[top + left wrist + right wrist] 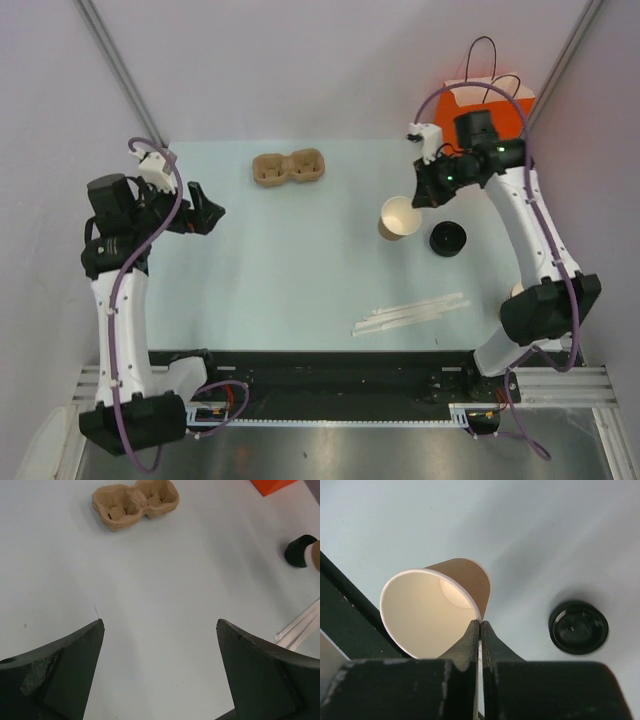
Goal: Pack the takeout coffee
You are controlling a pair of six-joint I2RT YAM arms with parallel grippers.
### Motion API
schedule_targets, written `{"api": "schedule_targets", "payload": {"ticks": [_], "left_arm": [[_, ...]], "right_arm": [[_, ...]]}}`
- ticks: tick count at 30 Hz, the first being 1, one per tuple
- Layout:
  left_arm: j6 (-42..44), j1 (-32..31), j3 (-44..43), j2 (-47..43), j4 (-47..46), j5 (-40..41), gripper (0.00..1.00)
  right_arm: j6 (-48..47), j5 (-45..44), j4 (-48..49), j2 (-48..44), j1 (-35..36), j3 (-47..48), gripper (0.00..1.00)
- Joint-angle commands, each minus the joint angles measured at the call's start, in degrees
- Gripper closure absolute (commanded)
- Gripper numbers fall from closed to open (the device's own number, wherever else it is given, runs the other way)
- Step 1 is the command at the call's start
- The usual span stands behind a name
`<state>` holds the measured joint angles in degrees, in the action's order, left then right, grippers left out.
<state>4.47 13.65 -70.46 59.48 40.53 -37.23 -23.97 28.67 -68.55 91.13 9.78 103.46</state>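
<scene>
Rim pinch: right gripper (480,624) clamps a lidless tan paper cup (425,615).
Light and crushable, it wants a gentle rim hold; a round black plastic lid (578,627) lies beside the fingertips.

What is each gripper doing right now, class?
Left gripper: open, holding nothing.
Right gripper: closed, pinching the paper cup by its rim.

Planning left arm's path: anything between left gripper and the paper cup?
Top view: bare table between left gripper and paper cup; cup carrier sits farther back, off that line.
</scene>
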Motion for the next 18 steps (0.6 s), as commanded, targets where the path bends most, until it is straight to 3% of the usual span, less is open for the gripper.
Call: {"api": "schedule_targets", "payload": {"ticks": [1,5,10,18], "left_arm": [[1.67,0.32,2.08,-4.90,-2.58,1.39,0.00],[3.70,0.24,3.48,-6.31,-0.81,1.02,0.00],[4.76,0.32,6.64,-7.80,-1.51,1.02,0.00],[5.20,0.24,8.67,-6.58,-1.77,0.41,0.00]], "right_arm": [[6.29,-1.68,11.23,3.69,7.78,-2.38,1.00],[8.41,-3.61,17.21,10.79,15.96,-1.86,1.00],[10.07,-6.95,17.23,18.19,23.86,2.18,1.00],[14.56,-6.51,21.18,22.42,28.71,0.34,1.00]]}}
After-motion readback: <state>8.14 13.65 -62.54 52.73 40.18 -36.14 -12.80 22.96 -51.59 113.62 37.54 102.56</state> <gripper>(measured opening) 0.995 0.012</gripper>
